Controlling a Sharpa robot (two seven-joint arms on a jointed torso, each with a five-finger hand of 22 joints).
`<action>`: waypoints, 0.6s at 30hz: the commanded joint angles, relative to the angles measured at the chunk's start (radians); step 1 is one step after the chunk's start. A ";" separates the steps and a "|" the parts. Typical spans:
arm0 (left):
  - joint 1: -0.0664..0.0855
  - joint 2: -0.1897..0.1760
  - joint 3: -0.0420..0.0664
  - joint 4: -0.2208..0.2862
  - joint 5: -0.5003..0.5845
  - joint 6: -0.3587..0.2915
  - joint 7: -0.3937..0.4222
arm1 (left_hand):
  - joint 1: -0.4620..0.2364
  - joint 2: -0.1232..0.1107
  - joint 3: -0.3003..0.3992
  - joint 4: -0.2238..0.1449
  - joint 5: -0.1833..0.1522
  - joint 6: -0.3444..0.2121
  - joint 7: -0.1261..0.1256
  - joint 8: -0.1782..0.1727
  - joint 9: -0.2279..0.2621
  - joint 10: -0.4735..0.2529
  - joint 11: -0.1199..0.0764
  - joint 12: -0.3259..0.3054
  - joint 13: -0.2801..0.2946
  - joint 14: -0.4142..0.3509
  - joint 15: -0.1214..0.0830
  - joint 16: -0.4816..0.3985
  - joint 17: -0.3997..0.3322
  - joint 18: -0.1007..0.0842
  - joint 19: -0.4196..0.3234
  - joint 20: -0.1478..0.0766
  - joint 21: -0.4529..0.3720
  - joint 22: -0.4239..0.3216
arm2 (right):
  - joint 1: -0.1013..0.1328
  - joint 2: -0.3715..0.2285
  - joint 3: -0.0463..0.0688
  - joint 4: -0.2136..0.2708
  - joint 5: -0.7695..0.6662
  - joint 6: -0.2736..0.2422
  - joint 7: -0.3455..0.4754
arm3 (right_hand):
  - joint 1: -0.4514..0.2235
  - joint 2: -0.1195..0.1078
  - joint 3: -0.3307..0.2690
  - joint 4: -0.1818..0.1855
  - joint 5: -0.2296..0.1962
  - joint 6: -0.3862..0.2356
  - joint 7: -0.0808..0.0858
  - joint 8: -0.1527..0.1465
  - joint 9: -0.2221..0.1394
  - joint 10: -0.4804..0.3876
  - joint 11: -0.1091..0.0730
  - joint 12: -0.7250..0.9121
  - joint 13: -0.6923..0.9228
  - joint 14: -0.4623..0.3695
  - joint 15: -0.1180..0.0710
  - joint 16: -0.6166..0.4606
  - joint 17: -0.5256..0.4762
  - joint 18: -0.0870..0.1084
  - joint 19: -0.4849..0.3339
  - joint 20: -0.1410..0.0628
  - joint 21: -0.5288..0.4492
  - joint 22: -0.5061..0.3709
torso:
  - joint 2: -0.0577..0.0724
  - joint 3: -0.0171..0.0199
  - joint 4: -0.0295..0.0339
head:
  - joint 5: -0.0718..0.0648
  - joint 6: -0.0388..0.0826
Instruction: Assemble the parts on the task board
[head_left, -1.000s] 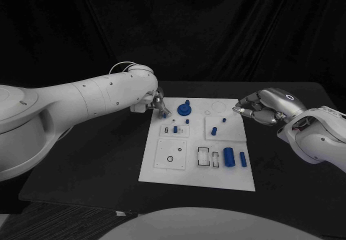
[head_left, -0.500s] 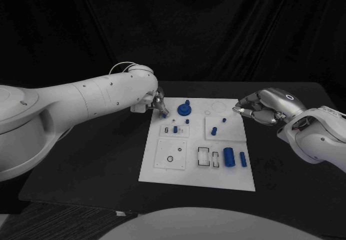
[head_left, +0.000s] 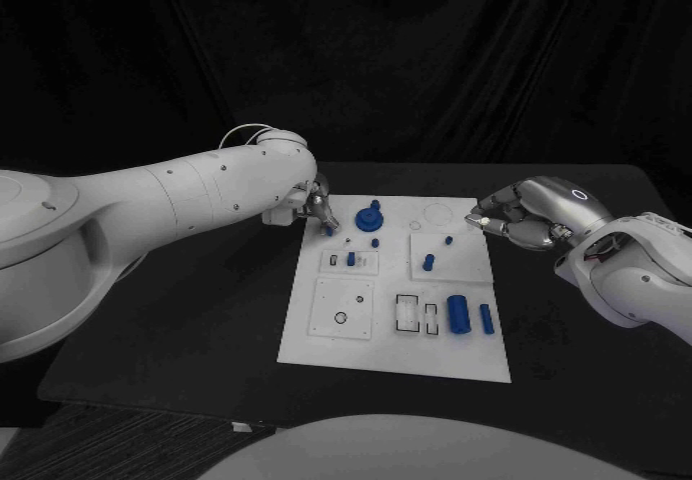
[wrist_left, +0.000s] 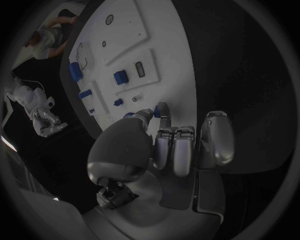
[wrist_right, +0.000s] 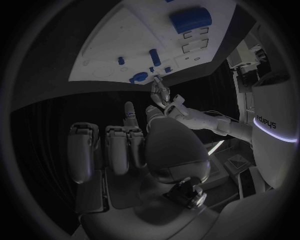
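A small blue part (head_left: 329, 229) is pinched by the left hand (head_left: 307, 208) at the white task board (head_left: 329, 340) edge and could be dropped if tilted; the right hand (head_left: 522, 215) is clenched, holding nothing.

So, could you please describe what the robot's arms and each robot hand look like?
Both arms are bulky, smooth white shells with small dark dots along the casing. The left arm has a thin pale cable looping over its wrist. The left robot hand and the right robot hand are silver metal with rounded, segmented fingers; the right one carries a small ring-shaped mark on its back.
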 joint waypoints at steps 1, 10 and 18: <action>-0.002 0.002 0.001 0.000 0.001 -0.009 0.021 | 0.004 -0.005 0.029 -0.002 0.056 -0.010 0.001 0.010 0.019 0.104 -0.011 0.003 0.263 0.107 -0.008 0.003 0.263 0.005 -0.001 -0.009 0.005 0.176 | -0.002 0.001 0.001 0.000 -0.002 0.010 -0.017 | 0.006 0.000 0.003 0.002 0.004 0.000 0.006 -0.005 -0.001 0.104 0.009 0.001 0.262 0.096 0.007 -0.004 0.207 -0.003 0.065 0.008 -0.003 0.236 | 0.000 0.0000 0.0001 | 0.001 0.000; -0.003 -0.001 0.001 0.002 0.001 -0.006 0.025 | 0.013 -0.043 0.214 -0.046 0.210 -0.014 0.001 0.005 0.045 0.104 -0.013 0.003 0.263 0.107 -0.011 0.003 0.263 0.005 -0.002 -0.014 0.004 0.175 | -0.003 0.002 0.001 -0.002 -0.002 0.015 -0.019 | 0.004 0.001 0.003 0.003 0.002 0.000 0.007 -0.005 -0.001 0.104 0.009 0.001 0.262 0.096 0.008 -0.005 0.205 -0.003 0.065 0.008 -0.004 0.236 | 0.000 0.0000 0.0001 | 0.002 0.000; -0.003 -0.011 0.001 0.013 0.001 -0.027 0.028 | -0.002 -0.072 0.360 -0.119 0.209 -0.014 0.006 0.004 0.062 0.104 -0.011 0.003 0.263 0.107 -0.010 0.003 0.263 0.005 -0.001 -0.012 0.008 0.176 | -0.003 0.001 0.001 -0.002 -0.002 0.015 -0.019 | 0.004 0.001 0.003 0.003 0.002 0.000 0.007 -0.005 -0.001 0.104 0.009 0.001 0.262 0.096 0.008 -0.005 0.205 -0.003 0.065 0.008 -0.004 0.236 | 0.000 0.0001 0.0001 | 0.003 0.000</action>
